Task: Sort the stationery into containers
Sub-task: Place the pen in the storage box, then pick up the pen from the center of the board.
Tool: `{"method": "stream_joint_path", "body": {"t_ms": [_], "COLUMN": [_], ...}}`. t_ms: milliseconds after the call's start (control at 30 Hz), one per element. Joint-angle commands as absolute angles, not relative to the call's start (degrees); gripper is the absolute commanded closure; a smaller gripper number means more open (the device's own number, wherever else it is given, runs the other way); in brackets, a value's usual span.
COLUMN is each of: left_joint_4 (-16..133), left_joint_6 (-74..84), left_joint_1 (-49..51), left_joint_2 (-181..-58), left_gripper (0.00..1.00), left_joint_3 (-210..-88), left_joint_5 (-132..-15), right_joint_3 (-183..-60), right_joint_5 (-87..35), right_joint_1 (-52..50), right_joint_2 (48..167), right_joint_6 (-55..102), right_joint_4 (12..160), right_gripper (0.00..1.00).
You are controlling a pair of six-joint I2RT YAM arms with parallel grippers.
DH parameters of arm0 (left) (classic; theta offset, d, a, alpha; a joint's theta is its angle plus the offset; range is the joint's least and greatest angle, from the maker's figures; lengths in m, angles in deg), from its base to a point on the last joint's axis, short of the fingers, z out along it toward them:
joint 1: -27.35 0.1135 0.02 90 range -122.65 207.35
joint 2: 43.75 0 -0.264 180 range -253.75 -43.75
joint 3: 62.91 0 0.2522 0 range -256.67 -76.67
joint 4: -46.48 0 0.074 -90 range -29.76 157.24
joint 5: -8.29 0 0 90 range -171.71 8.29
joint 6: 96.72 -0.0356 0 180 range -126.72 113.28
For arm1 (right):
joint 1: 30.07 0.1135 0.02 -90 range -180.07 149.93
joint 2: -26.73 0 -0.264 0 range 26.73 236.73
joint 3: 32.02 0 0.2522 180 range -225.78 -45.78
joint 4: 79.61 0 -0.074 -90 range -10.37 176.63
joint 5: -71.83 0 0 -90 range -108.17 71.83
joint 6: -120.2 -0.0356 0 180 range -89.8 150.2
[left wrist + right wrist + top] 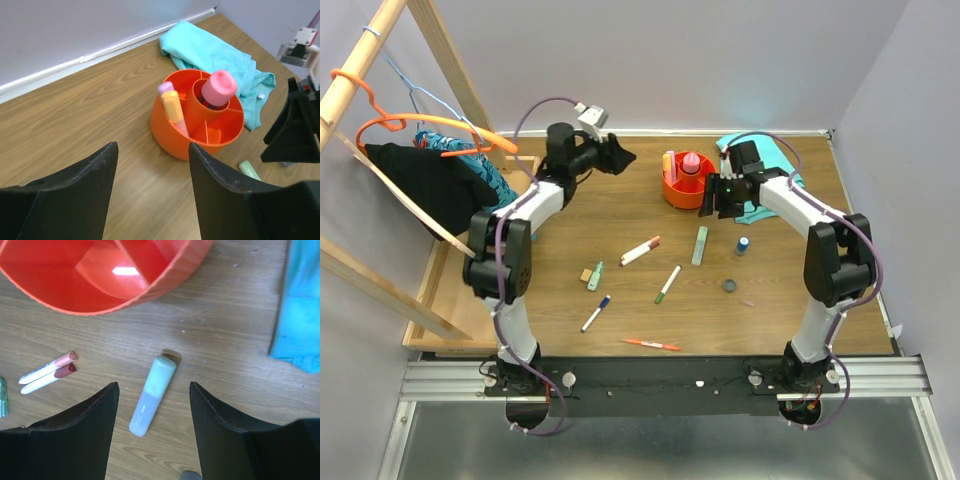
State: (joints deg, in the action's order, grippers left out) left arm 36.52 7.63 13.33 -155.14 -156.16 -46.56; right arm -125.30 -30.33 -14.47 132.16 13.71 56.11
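Observation:
The round orange tub [688,190] stands at the back middle, holding the pink glue bottle [691,163] in its central cup and two highlighters [669,162] in a side compartment. My left gripper [617,155] is open and empty, in the air left of the tub [170,140]. My right gripper [723,195] is open and empty just right of the tub, above a pale green highlighter [152,395] lying flat between its fingers. Two red-capped white markers [47,372] lie to its left. On the table lie a green-capped marker [668,284], blue pen [596,313], orange pen [651,344], blue-capped bottle [743,245], dark disc [729,286] and tan eraser [587,273].
A teal cloth [765,160] lies bunched behind and right of the tub, close to my right arm. A wooden rack with an orange hanger [420,125] and dark clothing stands at the far left. A small green highlighter [596,276] lies beside the eraser.

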Motion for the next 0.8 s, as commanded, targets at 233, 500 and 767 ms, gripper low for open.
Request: {"method": "stream_joint_path", "body": {"t_ms": [233,500,767], "left_joint_4": [48.73,48.99,51.01], "left_joint_6": [7.42,9.89,6.64], "left_joint_1": [16.45,16.37,16.1], "left_joint_2": [-133.5,-127.42,-126.98], "left_gripper": [0.31,0.31,0.31], "left_joint_3": [-141.98,-136.35,-134.42], "left_joint_5": [-46.91,-47.17,-47.43], "right_joint_3": [-130.42,-129.1,-128.04], "right_joint_5": [-16.06,-17.02,-17.81], "right_joint_1": [-9.07,-7.75,-6.87], "right_joint_2": [137.21,138.97,141.08], "right_joint_6": [7.01,3.93,2.08], "right_joint_4": [48.49,49.45,51.39], "right_gripper": [0.39,0.43,0.45]}}
